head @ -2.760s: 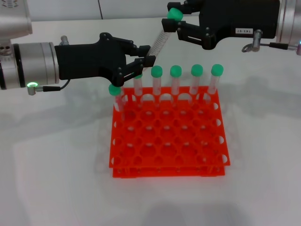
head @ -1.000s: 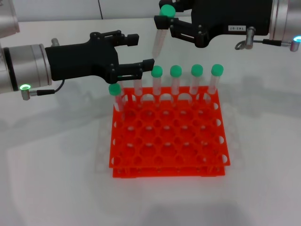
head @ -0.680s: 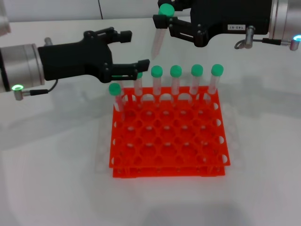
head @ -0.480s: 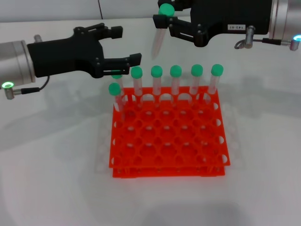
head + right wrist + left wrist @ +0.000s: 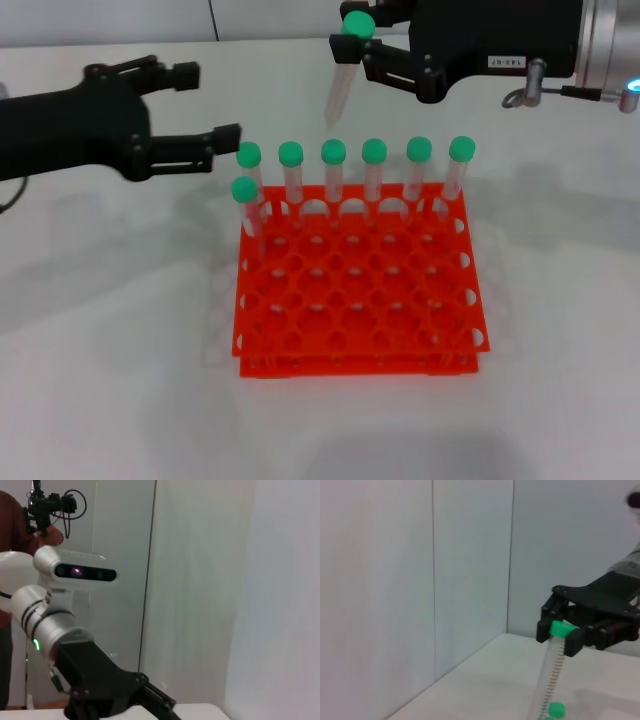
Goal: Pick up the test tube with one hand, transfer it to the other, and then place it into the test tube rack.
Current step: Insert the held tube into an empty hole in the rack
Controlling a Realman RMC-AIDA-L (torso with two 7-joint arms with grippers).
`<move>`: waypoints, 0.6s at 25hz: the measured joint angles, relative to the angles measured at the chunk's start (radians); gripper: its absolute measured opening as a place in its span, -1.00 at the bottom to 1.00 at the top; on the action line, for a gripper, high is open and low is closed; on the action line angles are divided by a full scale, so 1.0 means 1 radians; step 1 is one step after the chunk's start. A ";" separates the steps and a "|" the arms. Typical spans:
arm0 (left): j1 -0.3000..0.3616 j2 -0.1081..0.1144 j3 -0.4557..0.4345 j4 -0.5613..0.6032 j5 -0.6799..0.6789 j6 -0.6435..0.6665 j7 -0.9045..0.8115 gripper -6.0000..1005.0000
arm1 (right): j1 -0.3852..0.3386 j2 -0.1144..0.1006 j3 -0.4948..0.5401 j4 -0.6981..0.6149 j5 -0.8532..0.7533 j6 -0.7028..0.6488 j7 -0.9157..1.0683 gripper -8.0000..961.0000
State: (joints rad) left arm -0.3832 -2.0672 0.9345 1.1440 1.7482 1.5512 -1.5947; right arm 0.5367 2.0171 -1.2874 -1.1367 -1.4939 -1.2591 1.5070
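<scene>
Right gripper (image 5: 352, 45) pinching the test tube (image 5: 340, 82) just under its green cap, tube hanging tilted above the rack's (image 5: 360, 290) back row, small white label (image 5: 507, 62) on that gripper – print unreadable, left gripper (image 5: 205, 105) spread, empty, off to the rack's left.

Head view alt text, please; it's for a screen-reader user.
The labelled black right gripper holds a green-capped clear plastic test tube above the orange-red plastic rack, which holds seven similar tubes. The unlabelled black left gripper hovers open beside it.
</scene>
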 joint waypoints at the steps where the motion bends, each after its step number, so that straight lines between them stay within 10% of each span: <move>1: 0.019 0.002 -0.001 0.037 0.005 0.014 -0.024 0.76 | -0.002 0.000 -0.004 0.001 0.005 0.000 0.000 -0.43; 15: 0.114 0.027 -0.124 0.263 0.133 0.232 -0.178 0.76 | -0.028 0.000 -0.047 -0.004 0.043 -0.003 0.001 -0.44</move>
State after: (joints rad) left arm -0.2692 -2.0399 0.8108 1.4068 1.8816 1.7832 -1.7730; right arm 0.5091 2.0173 -1.3343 -1.1402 -1.4508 -1.2621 1.5080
